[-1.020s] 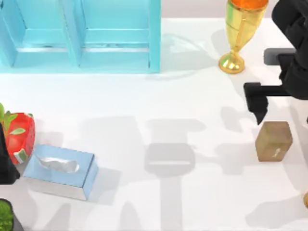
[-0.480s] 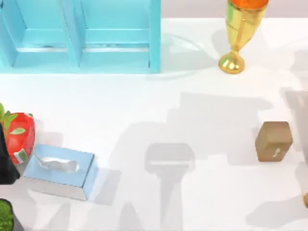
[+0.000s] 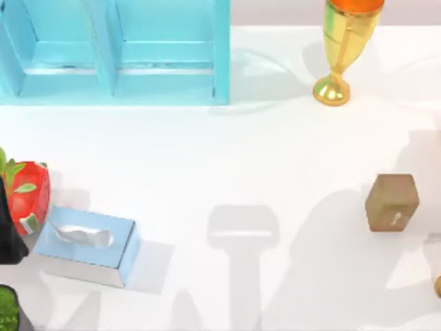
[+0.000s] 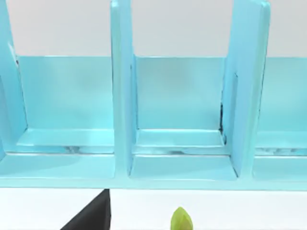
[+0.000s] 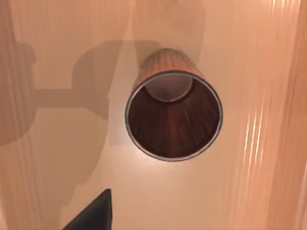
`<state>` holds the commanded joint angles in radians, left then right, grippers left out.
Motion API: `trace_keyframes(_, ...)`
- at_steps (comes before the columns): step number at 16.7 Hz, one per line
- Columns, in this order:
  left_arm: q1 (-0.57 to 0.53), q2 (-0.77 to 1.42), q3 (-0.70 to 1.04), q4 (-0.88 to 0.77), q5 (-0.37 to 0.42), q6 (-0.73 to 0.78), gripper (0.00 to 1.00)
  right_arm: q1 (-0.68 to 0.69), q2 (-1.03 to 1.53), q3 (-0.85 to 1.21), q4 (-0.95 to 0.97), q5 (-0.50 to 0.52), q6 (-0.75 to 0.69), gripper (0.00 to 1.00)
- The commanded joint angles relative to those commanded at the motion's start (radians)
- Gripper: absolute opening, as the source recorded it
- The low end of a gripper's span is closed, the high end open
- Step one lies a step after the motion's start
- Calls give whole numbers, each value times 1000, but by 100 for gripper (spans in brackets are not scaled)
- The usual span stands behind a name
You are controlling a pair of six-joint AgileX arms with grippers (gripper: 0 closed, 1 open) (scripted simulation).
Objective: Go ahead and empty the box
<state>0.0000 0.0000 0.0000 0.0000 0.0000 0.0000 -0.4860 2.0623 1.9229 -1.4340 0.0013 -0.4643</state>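
Observation:
The box [image 3: 86, 243] is a light blue tissue box lying flat at the table's front left, with a white tissue [image 3: 83, 235] poking out of its top slot. A black part of my left arm [image 3: 8, 238] sits at the left edge, just left of the box. A dark corner of my left gripper [image 4: 91, 219] shows low in the left wrist view, facing the blue shelf [image 4: 172, 120]. My right gripper [image 5: 91, 213] hangs off the table above a round wooden bin [image 5: 172, 115] on a wooden floor.
A tall blue shelf [image 3: 117, 52] spans the back left. A golden trophy cup [image 3: 341, 48] stands at the back right and a brown cube [image 3: 391, 201] at the right. A red strawberry-shaped object [image 3: 27, 196] and a green plant [image 3: 7, 310] crowd the left edge.
My right arm, which was above the brown cube one second ago, has left the top view to the right; only its shadow has shifted across the table. The box has not moved.

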Motion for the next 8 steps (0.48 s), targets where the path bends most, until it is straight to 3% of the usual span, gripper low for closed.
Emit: trace_keyframes(8, 0, 0, 0, 0, 0, 0, 100, -14, 12, -63, 74, 0, -14, 100)
